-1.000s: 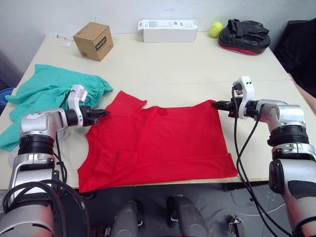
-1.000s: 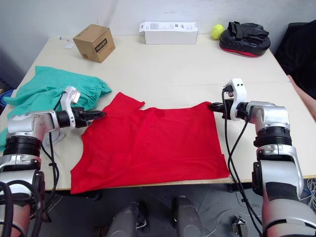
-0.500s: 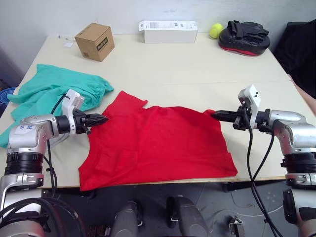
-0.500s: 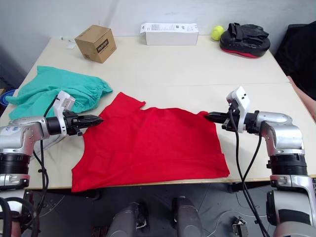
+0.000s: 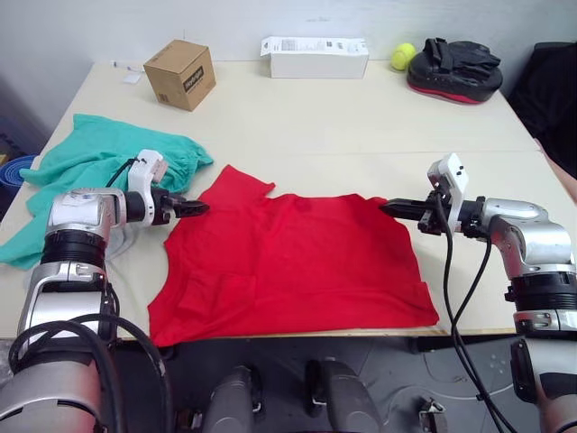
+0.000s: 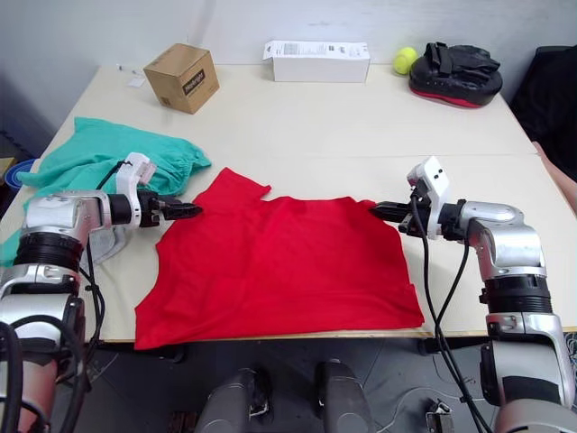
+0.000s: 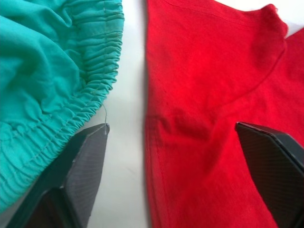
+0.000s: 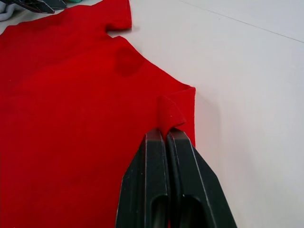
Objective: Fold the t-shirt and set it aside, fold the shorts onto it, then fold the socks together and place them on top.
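T-shirt (image 5: 293,262) lies flat at table (image 5: 361,117) front centre. Right gripper (image 8: 166,133), at its 3 o'clock corner, is clenched on a raised fold. Left gripper (image 5: 200,208), at its 9 o'clock edge, stands released, fingers spread over the hem; shorts (image 5: 81,176) just beside.

No print on the cardboard box (image 5: 180,74) or white box (image 5: 315,56) is legible.

Both eye views look down from the head over the table (image 5: 361,126), sharing the whole scene. Each wrist view sits close over the t-shirt (image 7: 213,95), the two facing each other from 9 and 3 o'clock.
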You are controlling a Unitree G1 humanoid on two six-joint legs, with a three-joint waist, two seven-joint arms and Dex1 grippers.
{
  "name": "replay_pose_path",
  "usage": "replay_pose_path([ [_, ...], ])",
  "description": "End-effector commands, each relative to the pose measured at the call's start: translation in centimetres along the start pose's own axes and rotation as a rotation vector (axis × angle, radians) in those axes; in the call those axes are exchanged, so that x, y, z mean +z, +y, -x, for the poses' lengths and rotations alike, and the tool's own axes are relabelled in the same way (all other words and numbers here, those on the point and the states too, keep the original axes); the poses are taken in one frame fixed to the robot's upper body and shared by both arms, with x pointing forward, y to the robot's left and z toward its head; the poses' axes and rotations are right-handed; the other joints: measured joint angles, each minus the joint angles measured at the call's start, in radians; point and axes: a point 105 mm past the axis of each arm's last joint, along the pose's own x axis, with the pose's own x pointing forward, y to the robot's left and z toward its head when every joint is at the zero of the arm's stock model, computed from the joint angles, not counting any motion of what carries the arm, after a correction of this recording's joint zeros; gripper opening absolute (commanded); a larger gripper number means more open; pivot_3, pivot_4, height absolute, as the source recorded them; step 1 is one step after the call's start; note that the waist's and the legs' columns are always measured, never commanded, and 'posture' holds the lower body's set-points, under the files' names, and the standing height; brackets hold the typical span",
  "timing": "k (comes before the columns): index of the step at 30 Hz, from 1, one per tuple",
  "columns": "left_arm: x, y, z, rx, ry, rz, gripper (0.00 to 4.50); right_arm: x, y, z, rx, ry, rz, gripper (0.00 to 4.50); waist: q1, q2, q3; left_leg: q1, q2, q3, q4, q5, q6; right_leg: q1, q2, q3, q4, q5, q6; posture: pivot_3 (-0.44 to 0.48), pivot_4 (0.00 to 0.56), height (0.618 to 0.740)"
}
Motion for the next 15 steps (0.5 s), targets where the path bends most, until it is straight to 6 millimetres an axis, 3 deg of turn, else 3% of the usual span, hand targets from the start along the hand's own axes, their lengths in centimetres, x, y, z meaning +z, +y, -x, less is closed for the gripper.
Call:
replay_pose_path([
  [1,-1.2,0.3,-0.8,0.014,0.073,-0.011,4.39,1.4,0.3,0.2,0.006,-0.042,0.035,0.00,0.001,0.000,0.000,0.000,0.000,0.000,0.000,0.000,0.000,0.000,0.000,0.000,0.001,0.000,0.000,0.000,0.150,0.740],
  [3,-1.4,-0.1,-0.9,-0.022,0.092,0.011,4.39,1.4,0.3,0.3,0.004,-0.042,0.032,0.00,0.003,0.000,0.000,0.001,0.000,0.000,0.000,0.001,0.000,0.000,-0.001,0.000,0.002,0.000,0.000,0.000,0.150,0.740],
  [6,-1.3,-1.0,-0.8,-0.091,0.095,0.025,3.76,1.3,0.3,0.3,-0.001,-0.039,0.025,0.00,0.002,0.000,0.000,0.000,-0.001,-0.001,0.000,0.000,0.000,0.000,-0.001,0.000,0.002,0.000,0.000,0.000,0.150,0.740],
  [15,-0.9,-1.9,-0.8,-0.159,0.068,0.065,1.05,1.1,0.2,0.3,-0.003,-0.038,0.021,0.00,0.001,0.000,0.000,0.000,0.000,0.000,0.001,0.000,0.001,0.000,-0.001,-0.001,0.001,0.000,0.000,0.000,0.150,0.740],
])
